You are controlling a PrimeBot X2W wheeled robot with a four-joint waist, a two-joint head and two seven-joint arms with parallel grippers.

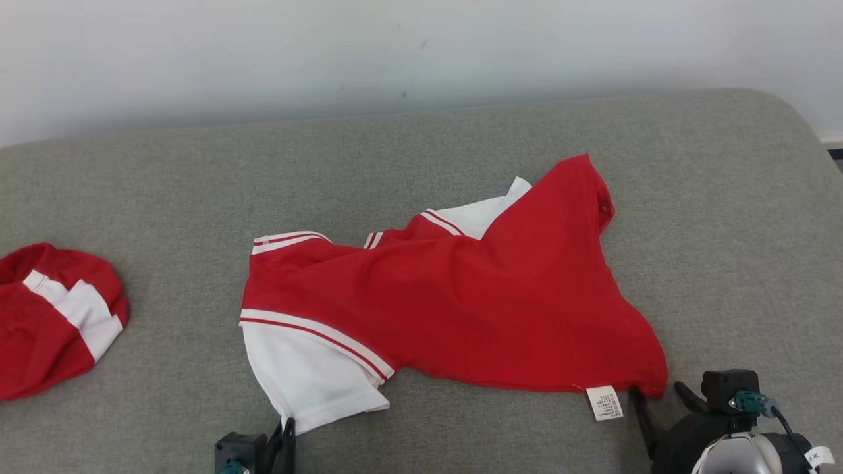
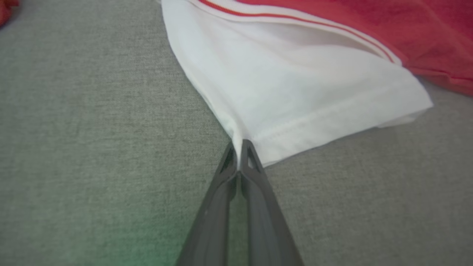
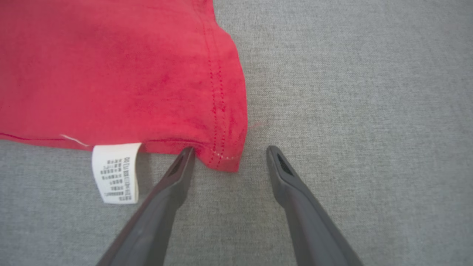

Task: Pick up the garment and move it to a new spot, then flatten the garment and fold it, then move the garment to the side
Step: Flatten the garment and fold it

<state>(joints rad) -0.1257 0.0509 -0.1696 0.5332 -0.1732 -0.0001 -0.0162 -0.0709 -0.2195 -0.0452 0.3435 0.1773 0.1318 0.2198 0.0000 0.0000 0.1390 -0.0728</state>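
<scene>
Garment, a red tee w/ white sleeves, lies crumpled and skewed across the middle of the grey pad. It sits nearer the pad's front edge than its back edge, and one red corner peaks toward the back-right.

L gripper: jaws together, pinched on the corner of the white sleeve by the front edge, left of centre. The cloth draws to a point where the tips meet.

R gripper: jaws apart, tips low over the pad near the front-right, w/ the red hem corner lying btw them. One finger touches the hem just beside the care label; the other is over bare pad, clear of cloth.

A 2nd red-and-white garment sits bunched at the pad's left edge, well apart.

Step in hand, as I read it: start of the pick-up. One end is gripped, the other isn't yet.

Next move prob. calls for:
- R jaws closing on the hem corner, far enough in to catch the fabric itself, not just the label.
- Both arms then lifting evenly to carry it to a new spot.

Risks: a shallow pinch could slip off thin knit, and an uneven lift would likely twist the tee further.
</scene>
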